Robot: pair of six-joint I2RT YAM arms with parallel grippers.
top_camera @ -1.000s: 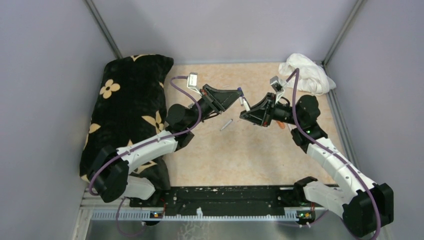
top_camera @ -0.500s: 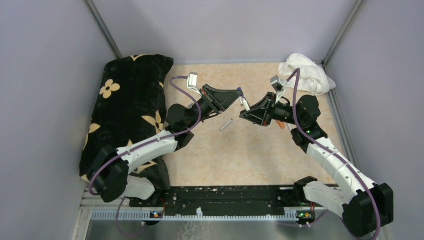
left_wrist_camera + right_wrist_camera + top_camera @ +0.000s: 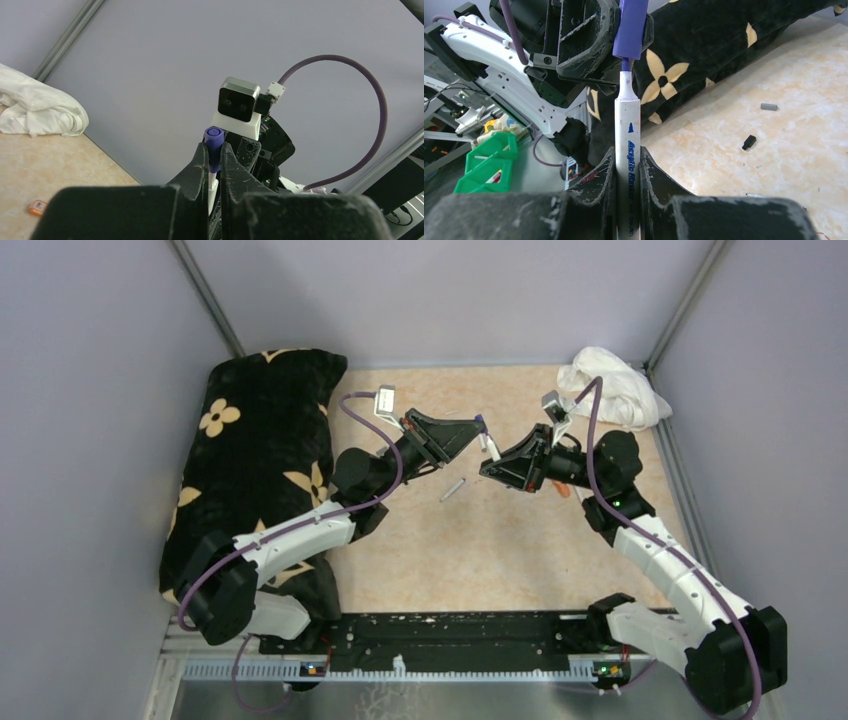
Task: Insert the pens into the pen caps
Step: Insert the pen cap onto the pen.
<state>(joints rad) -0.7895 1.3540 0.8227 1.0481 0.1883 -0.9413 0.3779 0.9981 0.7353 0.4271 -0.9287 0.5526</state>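
My left gripper (image 3: 476, 428) is shut on a purple pen cap (image 3: 214, 142), which sticks out past its fingertips. My right gripper (image 3: 488, 464) is shut on a white pen (image 3: 628, 145) with blue lettering on its barrel. The two grippers meet above the middle of the mat. In the right wrist view the pen's purple tip (image 3: 625, 65) points straight into the purple cap's (image 3: 631, 30) open end; the pen's shoulder is still outside the cap. Another grey pen (image 3: 453, 488) lies on the mat below the grippers.
A grey cap (image 3: 768, 106) and a black cap (image 3: 749, 142) lie loose on the beige mat (image 3: 450, 560). An orange piece (image 3: 37, 207) lies near the right arm. A black flowered cushion (image 3: 260, 440) fills the left side; a white cloth (image 3: 610, 385) sits at the back right.
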